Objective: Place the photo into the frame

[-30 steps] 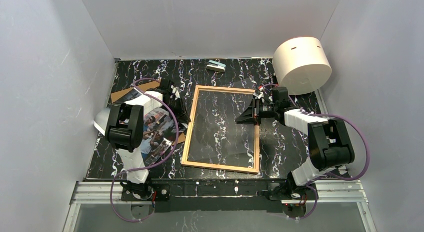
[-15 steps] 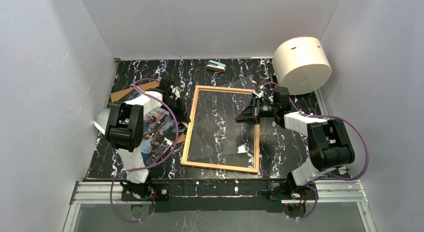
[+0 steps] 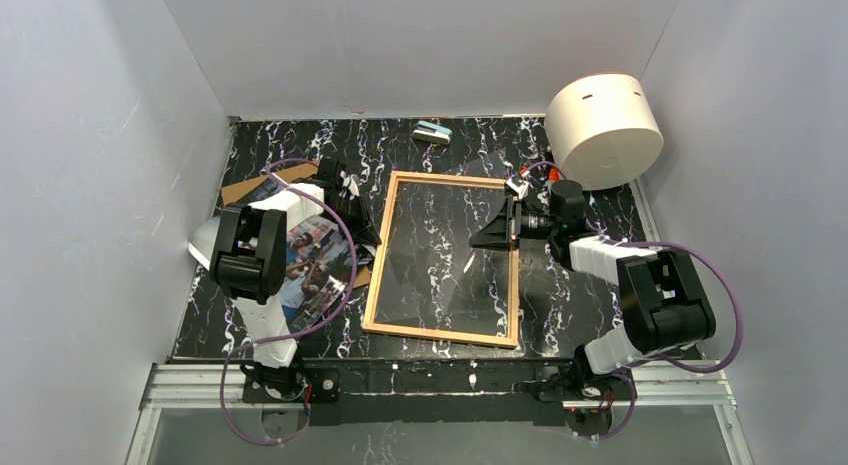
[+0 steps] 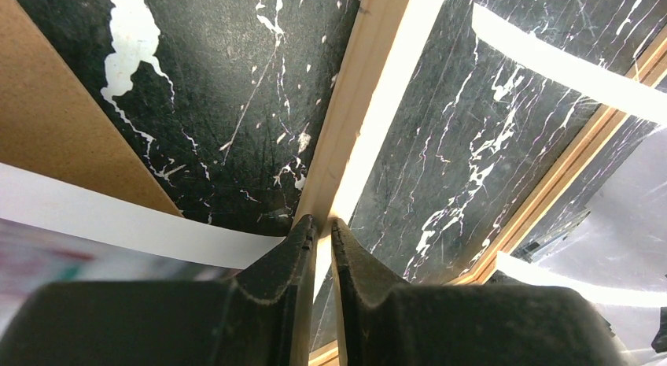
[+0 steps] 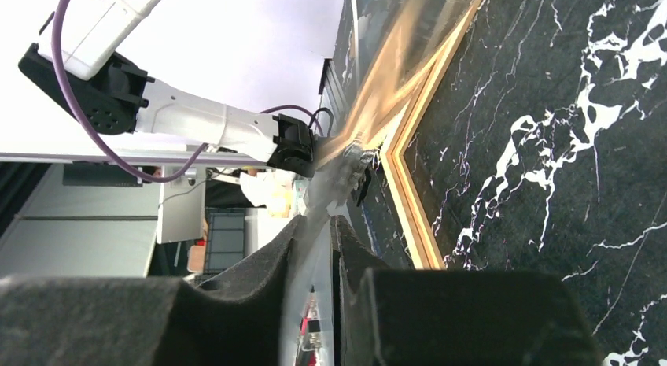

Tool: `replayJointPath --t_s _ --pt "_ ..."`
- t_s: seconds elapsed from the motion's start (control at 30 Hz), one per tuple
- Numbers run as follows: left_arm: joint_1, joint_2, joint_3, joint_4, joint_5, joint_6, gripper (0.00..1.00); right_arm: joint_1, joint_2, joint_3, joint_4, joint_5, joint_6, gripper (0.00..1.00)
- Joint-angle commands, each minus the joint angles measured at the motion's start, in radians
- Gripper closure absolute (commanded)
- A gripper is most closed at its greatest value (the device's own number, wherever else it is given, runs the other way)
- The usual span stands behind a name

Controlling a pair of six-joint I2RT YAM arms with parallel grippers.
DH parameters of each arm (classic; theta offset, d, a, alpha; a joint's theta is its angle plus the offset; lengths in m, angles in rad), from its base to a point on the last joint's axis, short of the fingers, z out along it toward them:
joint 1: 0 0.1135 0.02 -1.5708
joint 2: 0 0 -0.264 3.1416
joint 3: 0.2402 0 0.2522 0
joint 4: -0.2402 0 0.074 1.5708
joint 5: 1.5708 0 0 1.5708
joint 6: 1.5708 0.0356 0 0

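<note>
Lower left on the counter [image 3: 562, 297], the photo [image 3: 314, 273] lies face up; it looks thin and floppy, best taken by its white border. At centre the frame [image 3: 440, 335], stiff wood with an open middle, holds nothing; left gripper [image 4: 318, 224] jaws pinch its left rail, right gripper [image 5: 321, 220] jaws a clear sheet above it. Upper right, a white drum [image 3: 603, 130], contents hidden

The left arm [image 3: 250, 250] covers much of the photo [image 3: 320, 267]; in the right wrist view the frame [image 5: 421, 94] smears into blur beside the right pincer [image 5: 329, 223]
</note>
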Motion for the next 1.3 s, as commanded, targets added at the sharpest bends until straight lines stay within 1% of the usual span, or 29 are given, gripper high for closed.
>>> replayJointPath --t_s 0.0,0.2,0.27,0.3,0.33,0.4,0.43,0.5,0.53,0.6,0.73,0.87,0.97,1.03,1.27 --pt "-0.002 0.003 -0.037 -0.045 -0.035 0.014 0.89 0.01 -0.051 -0.011 0.143 -0.029 -0.005 0.75" --pt "-0.002 0.001 -0.047 -0.039 -0.032 0.009 0.89 0.02 -0.055 0.011 0.139 -0.016 -0.072 0.76" --pt "-0.002 -0.002 -0.048 -0.039 -0.034 0.009 0.89 0.03 -0.071 0.01 0.142 -0.013 -0.109 0.78" --pt "-0.002 -0.002 -0.049 -0.038 -0.034 0.009 0.89 0.036 -0.081 0.009 0.118 -0.003 -0.149 0.78" --pt "-0.002 -0.002 -0.051 -0.038 -0.035 0.01 0.89 0.046 -0.087 0.011 0.065 0.02 -0.204 0.78" --pt "-0.002 -0.002 -0.053 -0.037 -0.039 0.009 0.89 0.059 -0.067 0.039 -0.157 0.106 -0.34 0.78" --pt "-0.002 -0.001 -0.054 -0.037 -0.04 0.009 0.89 0.059 -0.039 0.043 -0.235 0.131 -0.361 0.78" --pt "-0.002 -0.001 -0.054 -0.034 -0.041 0.008 0.89 0.056 0.011 0.029 -0.288 0.164 -0.336 0.75" --pt "-0.002 -0.001 -0.054 -0.033 -0.04 0.008 0.89 0.057 0.022 0.016 -0.282 0.171 -0.321 0.74" --pt "-0.002 -0.003 -0.055 -0.033 -0.042 0.008 0.89 0.056 0.003 -0.004 -0.288 0.214 -0.298 0.71" --pt "-0.002 -0.003 -0.057 -0.031 -0.043 0.007 0.89 0.057 -0.022 0.021 -0.366 0.282 -0.328 0.63" --pt "-0.002 -0.001 -0.054 -0.031 -0.041 0.009 0.89 0.057 -0.008 0.049 -0.405 0.309 -0.353 0.51" --pt "-0.002 0.001 -0.052 -0.031 -0.039 0.011 0.89 0.057 0.01 0.056 -0.413 0.315 -0.361 0.48" --pt "-0.002 0.001 -0.051 -0.031 -0.04 0.011 0.89 0.056 0.013 0.053 -0.414 0.325 -0.36 0.5" --pt "-0.002 0.005 -0.045 -0.028 -0.041 0.01 0.89 0.057 0.013 0.036 -0.457 0.372 -0.414 0.65"
